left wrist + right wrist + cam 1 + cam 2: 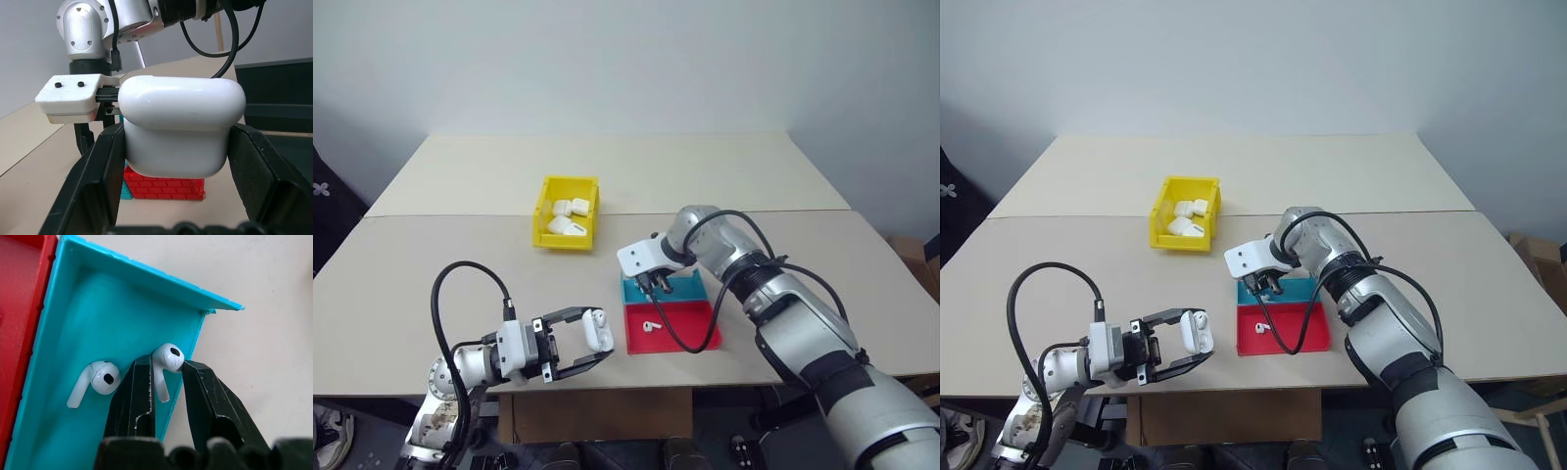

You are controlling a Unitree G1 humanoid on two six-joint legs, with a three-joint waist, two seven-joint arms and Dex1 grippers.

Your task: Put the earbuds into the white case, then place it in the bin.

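Observation:
My left gripper (602, 336) is shut on the white case (181, 112), holding it just above the table's near edge with its lid tipped open. Over the blue tray (73, 318) my right gripper (166, 364) points down, part open around one earbud (168, 355). A second earbud (98, 378) lies loose in that tray beside the fingers. A third earbud (652, 326) rests in the red tray (695, 331). The yellow bin (540, 211) stands further back, left of the trays, with several white cases in it.
The blue and red trays sit side by side right of centre, the red one nearer the front edge. A black cable loops from my right wrist across the red tray. The table's far half is bare beige surface.

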